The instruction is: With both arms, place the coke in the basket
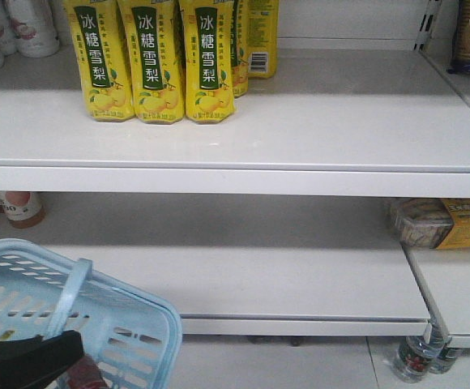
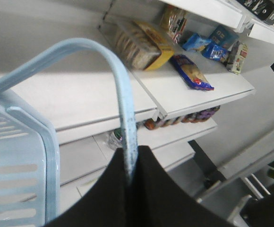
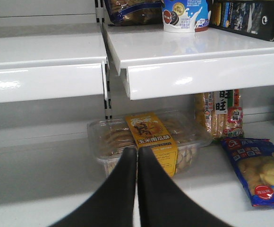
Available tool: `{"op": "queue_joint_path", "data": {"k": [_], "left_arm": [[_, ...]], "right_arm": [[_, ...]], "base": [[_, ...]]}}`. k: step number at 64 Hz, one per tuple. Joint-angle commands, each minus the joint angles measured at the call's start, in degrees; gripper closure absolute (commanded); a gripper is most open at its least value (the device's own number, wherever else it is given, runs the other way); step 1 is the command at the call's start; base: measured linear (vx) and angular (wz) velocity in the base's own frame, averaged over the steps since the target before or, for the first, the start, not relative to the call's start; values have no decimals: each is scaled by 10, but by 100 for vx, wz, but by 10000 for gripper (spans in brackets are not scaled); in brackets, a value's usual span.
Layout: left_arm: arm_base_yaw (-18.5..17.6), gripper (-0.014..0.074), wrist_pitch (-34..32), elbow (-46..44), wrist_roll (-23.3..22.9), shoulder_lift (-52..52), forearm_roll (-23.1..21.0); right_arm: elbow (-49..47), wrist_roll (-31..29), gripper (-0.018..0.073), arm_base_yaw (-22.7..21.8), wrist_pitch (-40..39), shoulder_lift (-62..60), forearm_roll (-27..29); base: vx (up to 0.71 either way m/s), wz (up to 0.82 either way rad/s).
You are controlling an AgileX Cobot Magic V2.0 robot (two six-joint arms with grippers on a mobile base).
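Note:
The light blue basket [image 1: 130,324] hangs at the lower left of the front view, in front of the lower white shelf. My left gripper [image 2: 131,153] is shut on the basket's flat handle [image 2: 126,109], which arcs up and away from the jaws. It shows as a black shape [image 1: 63,347] at the handle's base in the front view. A small red patch [image 1: 85,374] shows inside the basket under that gripper; I cannot tell whether it is the coke. My right gripper [image 3: 137,152] is shut and empty, pointing at a clear cookie box [image 3: 151,135] on a shelf.
Yellow pear-drink bottles [image 1: 154,65] stand on the upper shelf [image 1: 300,130]. The cookie box [image 1: 429,223] lies at the right of the lower shelf. A blue snack bag [image 3: 257,170] lies beside it. Water bottles [image 1: 417,356] stand on the bottom shelf at lower right.

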Motion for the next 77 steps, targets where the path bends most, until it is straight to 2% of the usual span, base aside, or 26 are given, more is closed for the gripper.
{"op": "queue_joint_path", "data": {"k": [1, 9, 15, 21, 28, 36, 43, 52, 58, 71, 77], "left_arm": [[-2, 602, -53, -18, 8, -55, 11], [-2, 602, -91, -18, -39, -110, 82], [-2, 602, -111, -18, -114, -140, 172], [-2, 602, -118, -18, -208, -158, 272], [-2, 602, -117, -17, -350, -174, 417], [-2, 602, -134, 4, -500, -193, 556], [-2, 602, -167, 42, -594, -214, 645], [-2, 602, -230, 96, -656, -239, 748], [-2, 602, -284, 130, -666, -248, 802], [4, 602, -386, 178, -666, -248, 850], [21, 602, -384, 179, -665, -248, 850]], "right_arm": [[-17, -5, 568, -3, -31, 3, -1], [-17, -5, 568, -3, -31, 3, -1], [-17, -5, 568, -3, -31, 3, -1], [-17, -6, 569, -3, -31, 3, -1], [-17, -6, 569, -3, -31, 3, -1], [-17, -6, 569, -3, -31, 3, -1], [-17, -6, 569, -3, -31, 3, -1], [-17, -6, 569, -3, -31, 3, -1], [-17, -6, 569, -3, -31, 3, -1], [-17, -6, 569, -3, -31, 3, -1], [-17, -6, 569, -3, -31, 3, -1]], "base": [[0, 0], [0, 0], [0, 0], [0, 0], [0, 0], [0, 0], [0, 0], [0, 0], [0, 0], [0, 0], [0, 0]]}}
